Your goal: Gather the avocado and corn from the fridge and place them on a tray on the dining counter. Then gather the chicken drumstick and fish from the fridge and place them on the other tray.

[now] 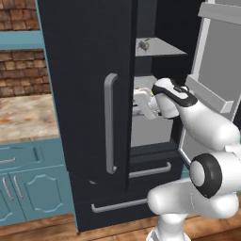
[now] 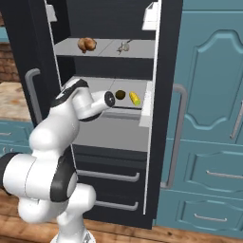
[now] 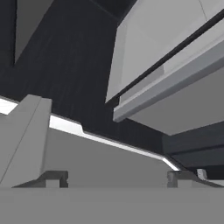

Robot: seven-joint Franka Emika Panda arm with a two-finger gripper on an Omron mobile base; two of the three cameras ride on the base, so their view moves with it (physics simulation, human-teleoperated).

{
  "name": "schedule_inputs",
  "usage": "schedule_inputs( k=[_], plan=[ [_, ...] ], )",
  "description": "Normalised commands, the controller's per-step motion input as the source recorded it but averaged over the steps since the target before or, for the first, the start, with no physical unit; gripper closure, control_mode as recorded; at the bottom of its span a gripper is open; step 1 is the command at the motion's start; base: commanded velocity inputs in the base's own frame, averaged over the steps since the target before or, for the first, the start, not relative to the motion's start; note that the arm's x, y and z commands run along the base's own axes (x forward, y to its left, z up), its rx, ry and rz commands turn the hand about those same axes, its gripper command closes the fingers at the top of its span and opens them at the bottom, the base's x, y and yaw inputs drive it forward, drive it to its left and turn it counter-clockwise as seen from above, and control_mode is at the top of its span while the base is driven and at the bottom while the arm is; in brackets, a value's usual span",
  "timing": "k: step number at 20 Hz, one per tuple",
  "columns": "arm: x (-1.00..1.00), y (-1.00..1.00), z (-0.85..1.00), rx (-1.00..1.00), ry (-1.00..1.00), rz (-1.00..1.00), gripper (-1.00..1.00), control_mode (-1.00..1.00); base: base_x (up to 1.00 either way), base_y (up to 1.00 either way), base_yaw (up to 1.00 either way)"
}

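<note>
The white arm's two-finger gripper (image 3: 117,177), its dark tips set wide with nothing between them, sits in front of the tall charcoal-black fridge's pale grey shelves, facing the inner side of the partly open left door. The risk is an elbow clipping the open right door's bin (image 1: 207,94) or the shelf lip. Just beyond lie the small dark brownish-green avocado (image 2: 120,95) and bright yellow corn cob (image 2: 135,98), close together; a loose approach could nudge either. Above, the golden-brown chicken drumstick (image 2: 87,44) and silvery fish (image 2: 124,47) sit well apart.
</note>
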Motion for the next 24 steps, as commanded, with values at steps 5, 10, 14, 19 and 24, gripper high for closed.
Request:
schedule_inputs(
  k=[5, 10, 14, 19, 24],
  plan=[
    [-0.49, 0.60, -0.07, 0.03, 0.00, 0.24, -1.00, -1.00, 0.00, 0.00, 0.00],
    [-0.72, 0.67, -0.08, 0.01, 0.00, 0.19, -1.00, -1.00, 0.00, 0.00, 0.00],
    [-0.62, 0.84, 0.00, 0.00, 0.00, 0.10, -1.00, -1.00, 0.00, 0.00, 0.00],
    [-0.55, 0.83, 0.00, 0.00, 0.00, 0.07, -1.00, -1.00, 0.00, 0.00, 0.00],
    [-0.43, 0.79, 0.00, 0.00, 0.00, 0.05, -1.00, -1.00, 0.00, 0.00, 0.00]
  ],
)
